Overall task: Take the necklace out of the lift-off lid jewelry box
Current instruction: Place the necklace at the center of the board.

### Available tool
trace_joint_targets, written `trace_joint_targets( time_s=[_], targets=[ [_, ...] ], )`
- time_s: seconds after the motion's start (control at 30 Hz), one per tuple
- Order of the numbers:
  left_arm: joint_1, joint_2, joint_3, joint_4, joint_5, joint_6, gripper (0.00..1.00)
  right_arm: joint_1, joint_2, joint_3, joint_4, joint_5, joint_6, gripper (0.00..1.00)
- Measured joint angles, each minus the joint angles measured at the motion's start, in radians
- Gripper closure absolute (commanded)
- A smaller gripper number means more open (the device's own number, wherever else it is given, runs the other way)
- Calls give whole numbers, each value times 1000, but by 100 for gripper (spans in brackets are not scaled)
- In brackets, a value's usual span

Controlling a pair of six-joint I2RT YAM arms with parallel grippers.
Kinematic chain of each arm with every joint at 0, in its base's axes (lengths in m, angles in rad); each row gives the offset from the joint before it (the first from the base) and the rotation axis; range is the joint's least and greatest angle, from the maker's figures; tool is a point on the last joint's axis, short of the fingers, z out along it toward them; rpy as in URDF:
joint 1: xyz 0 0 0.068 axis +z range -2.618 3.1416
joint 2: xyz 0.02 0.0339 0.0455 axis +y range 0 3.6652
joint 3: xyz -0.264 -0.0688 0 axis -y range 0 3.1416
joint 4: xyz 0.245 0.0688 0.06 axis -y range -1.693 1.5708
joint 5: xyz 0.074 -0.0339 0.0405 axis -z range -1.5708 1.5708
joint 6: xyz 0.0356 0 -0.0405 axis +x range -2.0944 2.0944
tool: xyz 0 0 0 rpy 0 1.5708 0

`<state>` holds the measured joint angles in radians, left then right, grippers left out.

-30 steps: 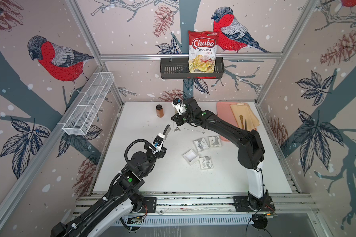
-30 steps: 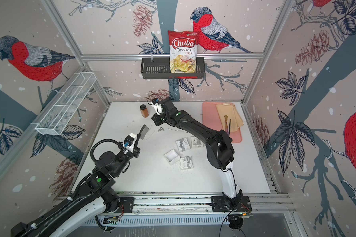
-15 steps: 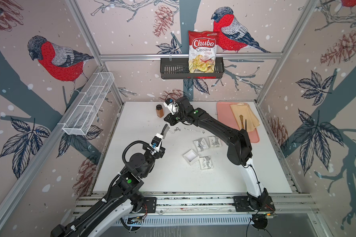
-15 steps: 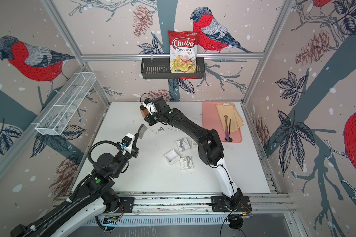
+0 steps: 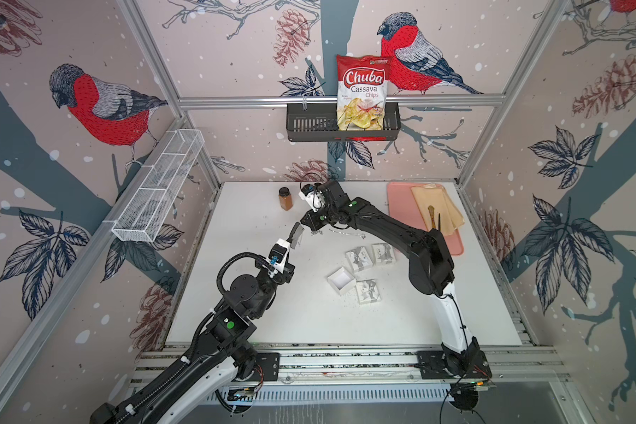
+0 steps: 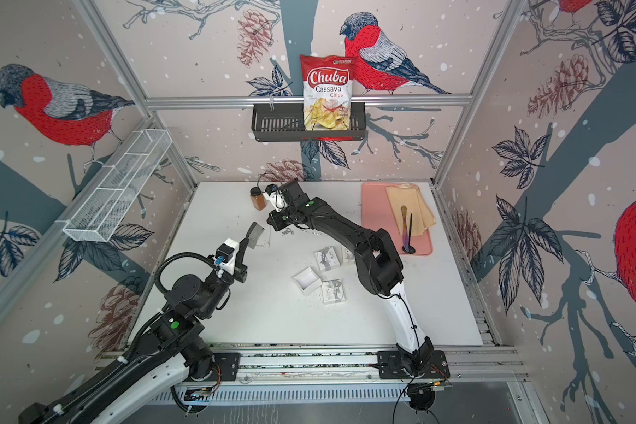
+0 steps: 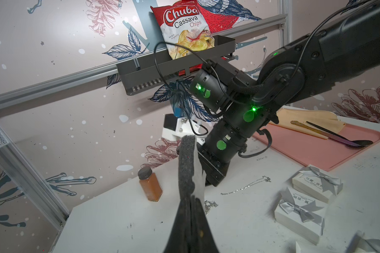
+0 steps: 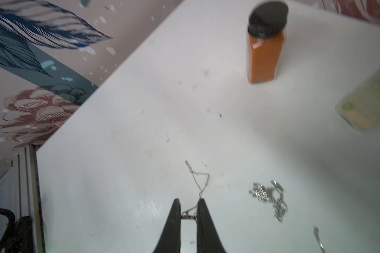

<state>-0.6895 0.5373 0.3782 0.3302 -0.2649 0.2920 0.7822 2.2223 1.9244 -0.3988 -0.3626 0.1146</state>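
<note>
Your right gripper [image 8: 188,200] is pinched down to a narrow gap on the clasp end of the necklace [image 8: 198,178], well above the white table [image 8: 140,109]; the thin chain trails out past the fingertips and lies on the tabletop, so it's out of the box, over on the far side of the table near the little amber jar [image 8: 264,54] with the black cap; just beside it a second bunched-up chain [image 8: 268,197] lies loose. Your left gripper [image 7: 190,197] is clamped tight on a dark foam pad [image 7: 187,164] with a white backing, held up off the table on edge; in both top views it hangs close to the right gripper. The open box [image 5: 341,281] sits nearer the middle of the table, apart from the necklace, with three bow-topped boxes [image 5: 358,258] right around it; can't tell you which of those is its lid. The pink tray [image 5: 452,246] is off at the far right corner.
</note>
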Motion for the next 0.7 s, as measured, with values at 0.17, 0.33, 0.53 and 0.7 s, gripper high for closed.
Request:
trace_joint_targets(
  time_s=[0.17,0.33,0.53,0.7],
  targets=[
    [0,17,0,1,4,0,100,-33,-117,-256,29,18,22,100],
    [0,60,0,2,28,-4,100,-93,-185,-404,95,36,54,100],
    [0,109,12,21,53,-8,100,-118,-164,-424,99,72,76,96],
    [0,143,24,43,76,-28,100,-125,-126,-406,77,117,80,88]
  ],
)
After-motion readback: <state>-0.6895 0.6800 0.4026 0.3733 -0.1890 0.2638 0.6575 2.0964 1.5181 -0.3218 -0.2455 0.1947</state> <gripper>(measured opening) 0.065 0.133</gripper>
